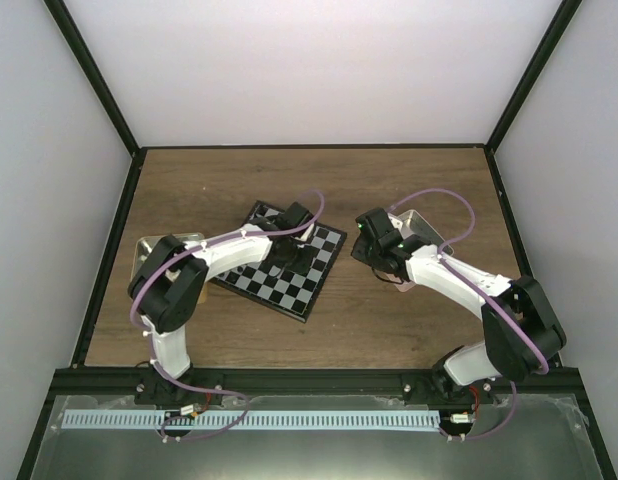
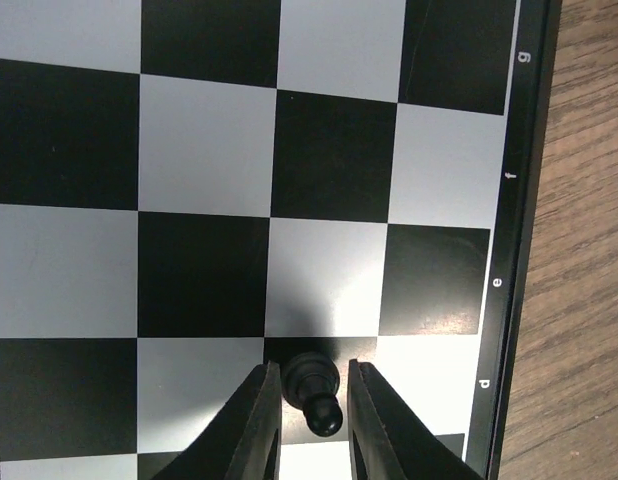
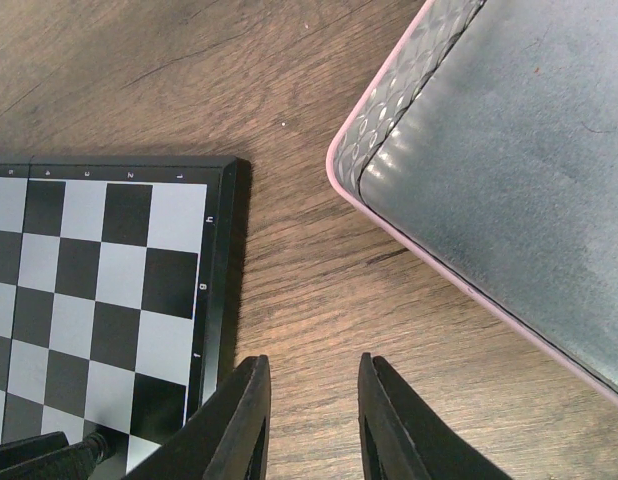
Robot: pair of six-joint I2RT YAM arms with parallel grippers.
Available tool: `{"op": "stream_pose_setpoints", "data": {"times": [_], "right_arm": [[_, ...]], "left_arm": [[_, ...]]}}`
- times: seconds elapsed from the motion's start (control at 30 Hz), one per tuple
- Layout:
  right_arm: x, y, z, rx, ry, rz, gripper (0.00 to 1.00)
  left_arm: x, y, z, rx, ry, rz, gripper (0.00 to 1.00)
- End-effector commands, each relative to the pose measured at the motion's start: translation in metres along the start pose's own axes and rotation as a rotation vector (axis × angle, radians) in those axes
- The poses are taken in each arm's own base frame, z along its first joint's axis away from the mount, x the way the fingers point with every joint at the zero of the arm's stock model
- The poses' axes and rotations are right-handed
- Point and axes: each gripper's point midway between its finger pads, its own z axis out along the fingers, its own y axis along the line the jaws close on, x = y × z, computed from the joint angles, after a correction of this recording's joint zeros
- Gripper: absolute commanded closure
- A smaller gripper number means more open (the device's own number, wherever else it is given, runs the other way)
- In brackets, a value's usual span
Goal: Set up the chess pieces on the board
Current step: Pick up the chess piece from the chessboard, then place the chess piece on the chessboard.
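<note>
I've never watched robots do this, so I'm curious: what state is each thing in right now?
Left claw: fingers close on either side of a small black chess pawn; grip unclear.
Pawn: standing on a dark square.
Black-and-grey checked chessboard: lying flat, bare elsewhere in view.
Right claw: open, empty.
Pink-rimmed square tray: visible part empty.

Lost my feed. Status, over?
Left gripper: jaws astride black pawn on board, grip unclear. Right gripper: jaws open, empty, beside pink tray. Nothing blocking.
</note>
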Motion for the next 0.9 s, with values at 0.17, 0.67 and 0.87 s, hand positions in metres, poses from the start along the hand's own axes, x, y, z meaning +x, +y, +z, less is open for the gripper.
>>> {"op": "stream_pose_setpoints", "data": {"times": [0.17, 0.67, 0.87], "right_arm": [[-0.008, -0.004, -0.007, 0.004, -0.047, 0.021, 0.75], [-0.004, -0.007, -0.007, -0.007, -0.040, 0.022, 0.75], [-0.002, -0.007, -0.006, -0.012, -0.033, 0.018, 0.75]], "left_arm": [[-0.010, -0.002, -0.004, -0.023, -0.026, 0.008, 0.91], [-0.101, 0.054, -0.035, -0.166, -0.131, 0.004, 0.92], [-0.129, 0.085, -0.029, -0.182, -0.143, -0.064, 0.91]]}}
